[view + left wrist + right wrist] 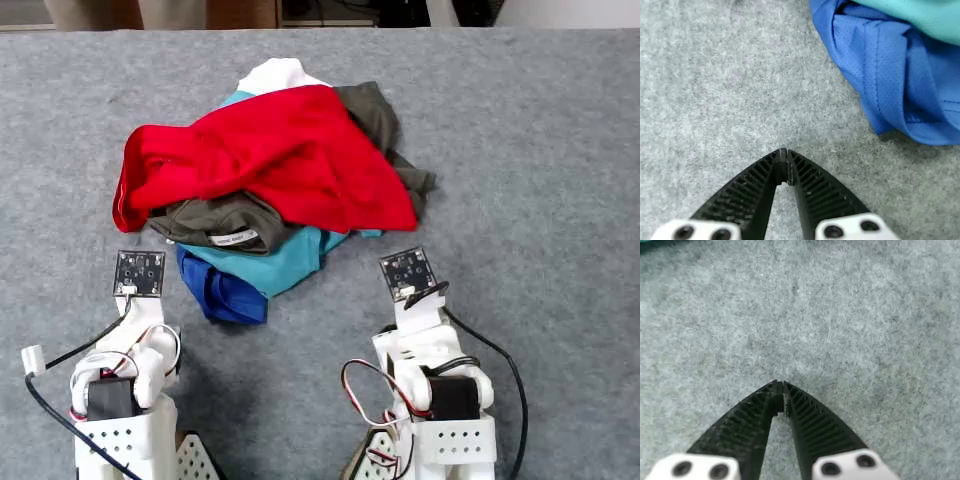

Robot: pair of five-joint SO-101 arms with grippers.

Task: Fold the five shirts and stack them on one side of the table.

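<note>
Shirts (225, 222) heaped unfolded on counter (560, 150), red shirt (270, 150) topmost. L & R jaws closed, empty, short of red shirt, not touching. Fabric prob. light, limp; grip red shirt at hem edge.

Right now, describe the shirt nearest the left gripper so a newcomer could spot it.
Find the shirt pile mid-table. At its edge nearest the left gripper, the blue shirt pokes out from under the teal shirt. It alone is royal blue.
</note>
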